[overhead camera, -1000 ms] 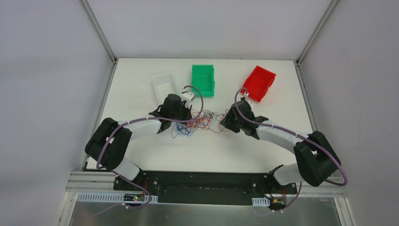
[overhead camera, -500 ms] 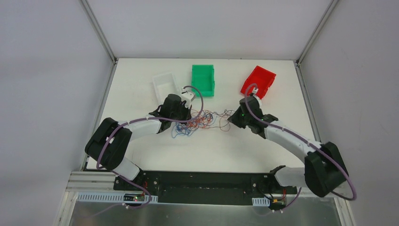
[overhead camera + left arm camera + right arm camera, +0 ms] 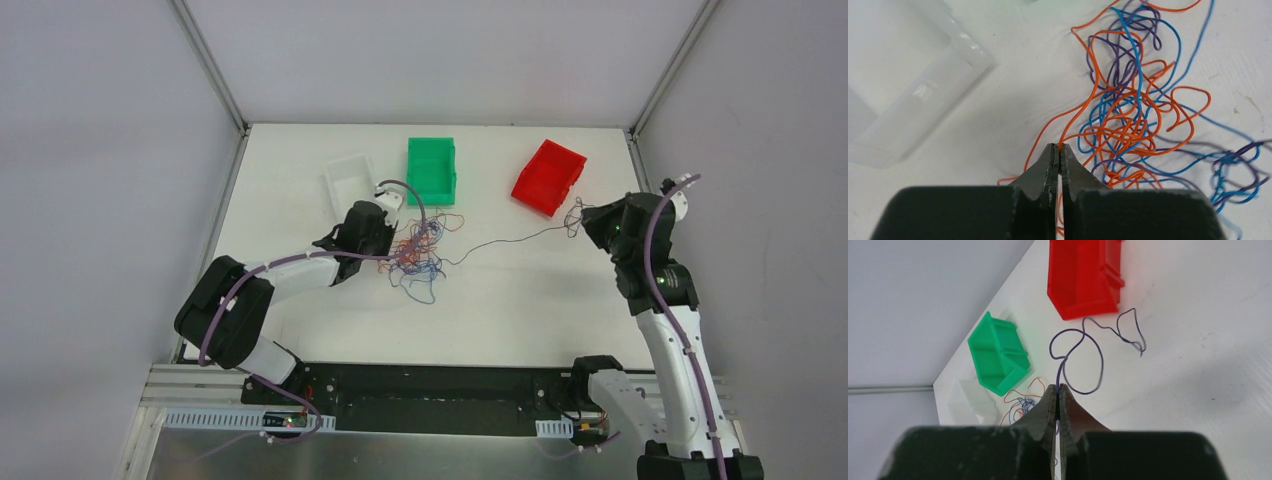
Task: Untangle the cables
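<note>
Between the two pincers, the cables (image 3: 415, 255) lie mostly as one knot on the desk (image 3: 520, 310), bunched right against the left pincer (image 3: 1058, 152). That pincer is clenched on an orange wire (image 3: 1083, 107) at the knot's near edge, with blue, orange and purple loops heaped just beyond its tips and to their right. A white bin (image 3: 349, 180) sits beside it, on the other side from the knot.

Well away from the knot, the right pincer (image 3: 1058, 390) is lifted off the desk and clenched on a purple strand (image 3: 1102, 365). From its tips the strand's free end curls down in loose loops, which hang just in front of the red bin (image 3: 1083, 280). In the overhead view the rest of the strand runs as one long thin line from this pincer back to the knot. The green bin (image 3: 432, 170) stands beyond that line.

I judge the work to be early. One purple strand looks largely drawn out, though its far end appears to be caught in the knot. Nearly everything else is left: the blue and orange wires and the other purple ones are all interlaced, and no strand lies fully apart from the rest.
</note>
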`<move>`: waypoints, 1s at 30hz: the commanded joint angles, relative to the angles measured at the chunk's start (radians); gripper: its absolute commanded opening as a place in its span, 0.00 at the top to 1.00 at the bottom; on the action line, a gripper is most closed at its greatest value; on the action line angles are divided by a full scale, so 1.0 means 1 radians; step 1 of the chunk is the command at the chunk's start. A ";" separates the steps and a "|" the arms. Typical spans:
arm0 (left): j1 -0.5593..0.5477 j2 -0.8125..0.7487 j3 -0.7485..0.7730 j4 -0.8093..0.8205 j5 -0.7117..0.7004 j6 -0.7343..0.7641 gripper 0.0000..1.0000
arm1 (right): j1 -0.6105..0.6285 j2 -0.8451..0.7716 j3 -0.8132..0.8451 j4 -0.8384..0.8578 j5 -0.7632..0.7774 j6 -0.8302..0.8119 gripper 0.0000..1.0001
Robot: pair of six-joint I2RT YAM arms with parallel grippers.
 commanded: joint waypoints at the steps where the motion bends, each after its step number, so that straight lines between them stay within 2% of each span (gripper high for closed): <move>1: 0.011 -0.046 -0.014 -0.019 -0.092 0.004 1.00 | -0.062 -0.051 0.084 -0.100 0.068 -0.047 1.00; 8: 0.011 -0.072 -0.042 0.006 -0.139 -0.006 1.00 | -0.111 -0.062 0.179 -0.150 0.150 -0.054 1.00; 10: 0.011 -0.084 -0.048 0.016 -0.136 -0.006 1.00 | -0.112 -0.059 0.190 -0.130 0.076 -0.068 1.00; 14: 0.011 -0.115 -0.070 0.060 -0.067 0.008 1.00 | -0.110 0.010 0.189 -0.142 -0.212 -0.077 1.00; 19: 0.011 -0.121 -0.071 0.064 -0.060 0.013 1.00 | -0.105 -0.036 0.026 -0.097 -0.240 -0.073 1.00; 23: 0.011 -0.118 -0.070 0.078 -0.013 0.015 1.00 | -0.088 -0.015 -0.062 -0.098 -0.365 -0.094 0.81; 24: 0.011 -0.115 -0.068 0.081 0.003 0.016 1.00 | -0.071 -0.002 -0.087 -0.098 -0.379 -0.094 0.72; 26: 0.011 -0.108 -0.062 0.081 0.030 0.015 1.00 | -0.018 0.008 -0.145 -0.081 -0.373 -0.093 0.40; 28: 0.011 -0.107 -0.058 0.082 0.073 0.015 1.00 | 0.038 0.006 -0.194 -0.049 -0.348 -0.079 0.22; 30: 0.011 -0.108 -0.058 0.082 0.078 0.018 1.00 | 0.094 0.015 -0.219 -0.014 -0.324 -0.068 0.13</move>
